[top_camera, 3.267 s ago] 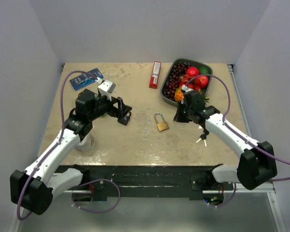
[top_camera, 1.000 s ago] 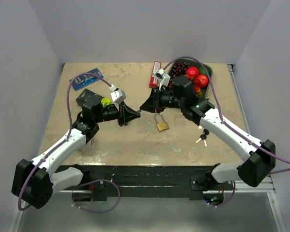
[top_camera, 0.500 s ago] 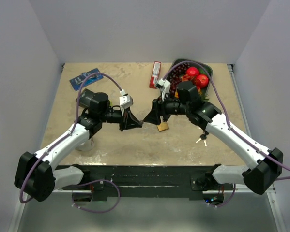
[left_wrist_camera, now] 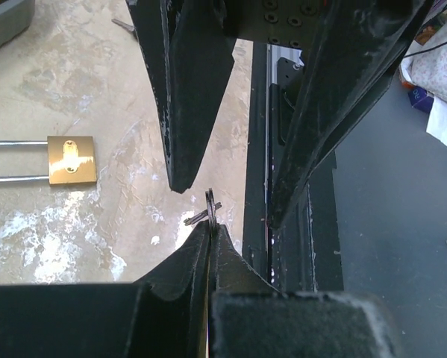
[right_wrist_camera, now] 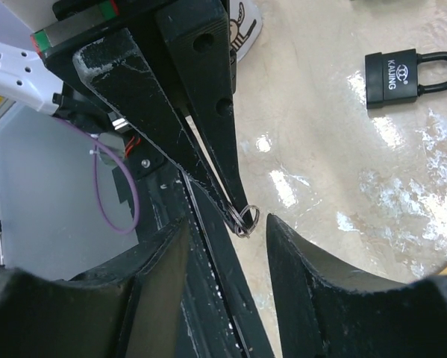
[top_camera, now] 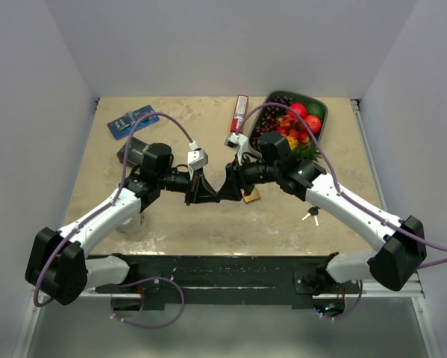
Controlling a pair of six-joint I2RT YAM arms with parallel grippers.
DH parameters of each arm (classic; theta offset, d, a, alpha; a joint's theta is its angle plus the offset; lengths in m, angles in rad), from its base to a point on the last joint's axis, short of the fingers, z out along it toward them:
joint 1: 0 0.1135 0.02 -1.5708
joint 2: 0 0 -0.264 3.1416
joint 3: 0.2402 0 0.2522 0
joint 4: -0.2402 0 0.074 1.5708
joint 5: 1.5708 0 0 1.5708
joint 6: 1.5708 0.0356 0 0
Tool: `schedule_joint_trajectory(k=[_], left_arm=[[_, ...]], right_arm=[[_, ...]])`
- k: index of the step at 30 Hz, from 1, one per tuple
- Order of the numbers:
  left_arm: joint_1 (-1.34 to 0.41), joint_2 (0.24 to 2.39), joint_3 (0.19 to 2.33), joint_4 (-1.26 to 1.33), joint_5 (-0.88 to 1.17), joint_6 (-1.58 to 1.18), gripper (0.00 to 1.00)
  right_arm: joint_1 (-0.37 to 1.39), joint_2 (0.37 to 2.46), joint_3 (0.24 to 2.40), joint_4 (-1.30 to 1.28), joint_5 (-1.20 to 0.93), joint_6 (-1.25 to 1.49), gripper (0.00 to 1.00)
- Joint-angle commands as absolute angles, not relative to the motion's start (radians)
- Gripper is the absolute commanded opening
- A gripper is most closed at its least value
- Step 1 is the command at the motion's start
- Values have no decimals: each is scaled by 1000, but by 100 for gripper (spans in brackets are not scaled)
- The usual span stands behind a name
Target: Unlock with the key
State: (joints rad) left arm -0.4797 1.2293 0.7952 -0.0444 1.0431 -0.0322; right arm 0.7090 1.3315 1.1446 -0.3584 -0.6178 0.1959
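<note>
Over the beige marbled table point(top_camera: 178, 224), we see our left gripper point(left_wrist_camera: 210, 230) pinching a key ring point(left_wrist_camera: 210, 204), with our right gripper point(right_wrist_camera: 227, 222) spread wide around it. From above, the brass padlock point(top_camera: 251, 196) lies just beside them at three o'clock.

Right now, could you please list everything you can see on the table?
brass padlock with a steel shackle: one, gold, centre.
black padlock: one, black, lying flat, seen only in the right wrist view.
thin metal key ring: one, dark, pinched at centre.
loose keys: small bunch, black-headed, near right.
dark tray of fruit: one, far right.
red-and-white tube: one, far centre.
blue card: one, far left.
pale cup-like thing: one, under the left arm.
left gripper: black, shut on the ring.
right gripper: black, open around it.
</note>
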Motion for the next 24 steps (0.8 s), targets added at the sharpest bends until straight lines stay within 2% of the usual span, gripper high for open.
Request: schedule_joint_trajectory(k=[1, 7, 14, 17, 21, 24], left_arm=[[-486, 1238, 841, -37, 1080, -12, 0], [-488, 1239, 842, -37, 1077, -14, 0], [-491, 1235, 841, -41, 1066, -12, 0], [-495, 1235, 841, -41, 1066, -11, 0], [-497, 1235, 841, -38, 1060, -14, 0], [-497, 1236, 844, -37, 1031, -18, 0]], right_arm=[[721, 1341, 1166, -316, -635, 173, 46], [724, 1356, 1169, -324, -650, 173, 31], [723, 1362, 1170, -331, -661, 169, 24], [723, 1367, 1164, -319, -675, 172, 17], [723, 1370, 1155, -302, -695, 178, 0], [723, 1365, 1143, -281, -710, 187, 0]])
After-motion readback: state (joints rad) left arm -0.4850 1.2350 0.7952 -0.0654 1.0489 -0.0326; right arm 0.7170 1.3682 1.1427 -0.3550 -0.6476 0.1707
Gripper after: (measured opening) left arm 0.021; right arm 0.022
